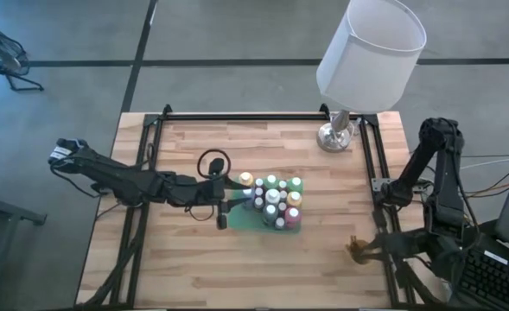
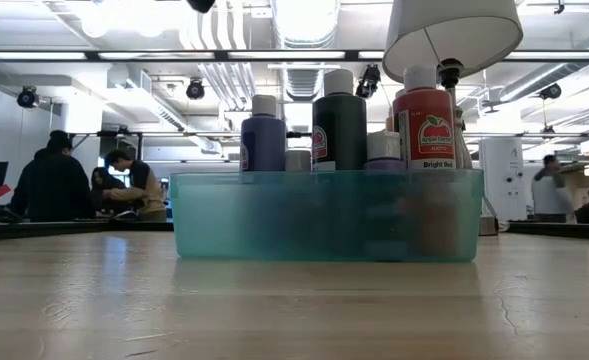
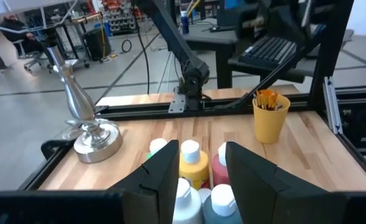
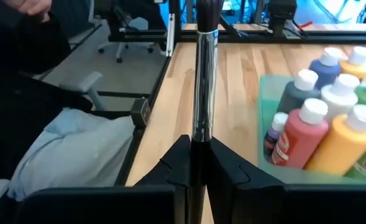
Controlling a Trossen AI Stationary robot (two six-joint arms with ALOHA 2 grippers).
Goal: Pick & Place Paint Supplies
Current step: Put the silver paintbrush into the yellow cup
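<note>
Several small paint bottles (image 1: 276, 200) with pale caps stand upright in a teal tray (image 2: 324, 215) at the table's middle. My left gripper (image 1: 228, 207) reaches in level from the left, open. Its fingers (image 3: 164, 171) stand apart above the tray's left end, with a yellow bottle (image 3: 192, 165) showing beyond the gap. My right gripper (image 1: 364, 250) is at the near right, beside a yellow cup (image 3: 271, 118) that holds brushes, and is shut on a thin dark-handled brush (image 4: 201, 87). My right gripper pinches the brush's dark handle (image 4: 198, 155) between its two fingers, just behind the silver ferrule (image 4: 202, 81). The brush stands upright across the fingers, bristle end uppermost, clear of the table.
A lamp with a white shade (image 1: 371, 52) and silver base (image 1: 334, 136) stands at the far right. A black cable loop is on my left arm. Black frame rails (image 1: 263, 117) border the table. A seated person's lap (image 4: 64, 149) is close beside a table edge.
</note>
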